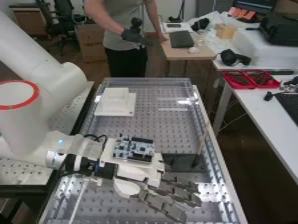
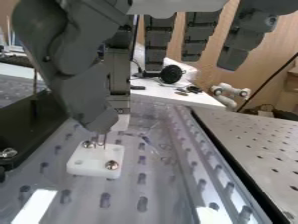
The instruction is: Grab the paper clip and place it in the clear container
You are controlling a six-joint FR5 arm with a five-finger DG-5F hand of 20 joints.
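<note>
Over the near half of the clear-walled bed (image 1: 219,197), the hand (image 1: 174,192) is held low, to the near side of a dark box (image 1: 185,161). In the wrist view the hand (image 2: 83,82) hangs directly above a small white block (image 2: 95,167) with metal screws. Thin metal wire, apparently the paper clip (image 2: 100,142), stands between the block and the hand; whether it is held cannot be made out. Beside the block is a faint, see-through curved outline, too unclear to name.
White stacked plates (image 1: 115,102) lie at the bed's far left. Dark box walls (image 2: 33,125) rise close beside the block. A perforated metal table (image 2: 256,145) runs along the bed's edge. Red trays (image 1: 249,79) rest on the side table.
</note>
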